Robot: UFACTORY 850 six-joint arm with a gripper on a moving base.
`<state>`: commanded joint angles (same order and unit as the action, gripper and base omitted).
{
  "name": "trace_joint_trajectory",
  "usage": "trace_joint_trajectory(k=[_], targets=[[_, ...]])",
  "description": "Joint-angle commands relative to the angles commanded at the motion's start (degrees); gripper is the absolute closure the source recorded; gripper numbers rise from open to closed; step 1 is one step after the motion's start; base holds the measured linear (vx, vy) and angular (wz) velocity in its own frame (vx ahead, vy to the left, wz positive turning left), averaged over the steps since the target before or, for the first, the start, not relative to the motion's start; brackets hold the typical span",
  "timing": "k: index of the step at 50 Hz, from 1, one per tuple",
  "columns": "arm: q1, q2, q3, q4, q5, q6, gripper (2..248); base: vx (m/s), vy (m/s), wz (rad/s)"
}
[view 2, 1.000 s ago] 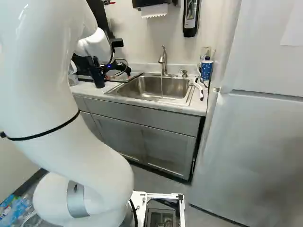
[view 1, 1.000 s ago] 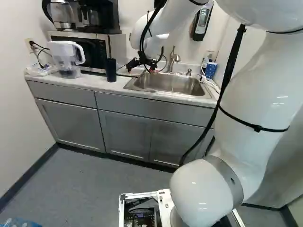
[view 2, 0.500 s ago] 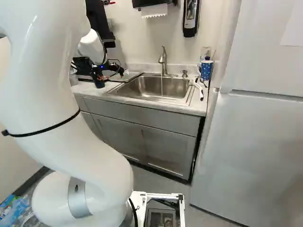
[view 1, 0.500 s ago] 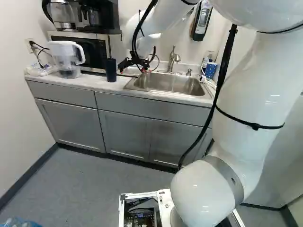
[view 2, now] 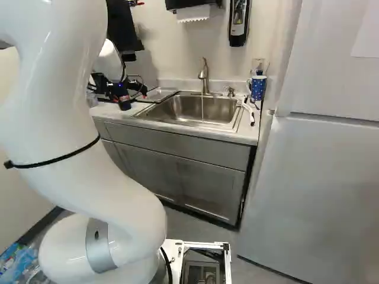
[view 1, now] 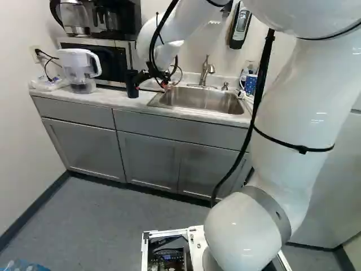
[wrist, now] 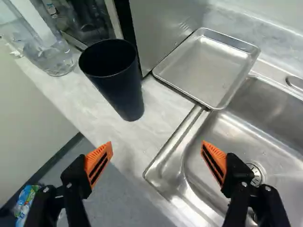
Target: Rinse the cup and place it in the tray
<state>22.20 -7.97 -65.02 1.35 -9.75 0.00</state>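
The cup point(wrist: 116, 90) stands upright on the counter point(wrist: 132, 146), close to the front edge, between the pitcher point(view 1: 79, 68) and the sink point(wrist: 227, 127). Behind it, beside the microwave point(view 1: 105, 62), the tray point(wrist: 208, 66) lies flat, with one corner reaching to the sink's rim. From the faucet point(view 2: 205, 77) a thin stream of water runs into the sink.

In the last second the arm has moved its gripper point(wrist: 157, 147) from the sink side towards the cup; base, cup and water are as before. The fingers are wide apart, with nothing held. So I think the approach for grasping is in progress, and rinsing is not begun. Next, the gripper should align around the cup; if badly centred, one finger may push it over.
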Motion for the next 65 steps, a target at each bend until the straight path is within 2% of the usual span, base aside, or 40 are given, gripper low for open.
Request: trace_joint_trajectory(k=[22, 65], targets=[[0.5, -2.3, 0.4, 0.0, 7.6, 0.0, 3, 0.000, 0.000, 0.000], [3.3, -8.4, -0.9, 0.0, 22.6, 0.0, 3, 0.000, 0.000, 0.000]])
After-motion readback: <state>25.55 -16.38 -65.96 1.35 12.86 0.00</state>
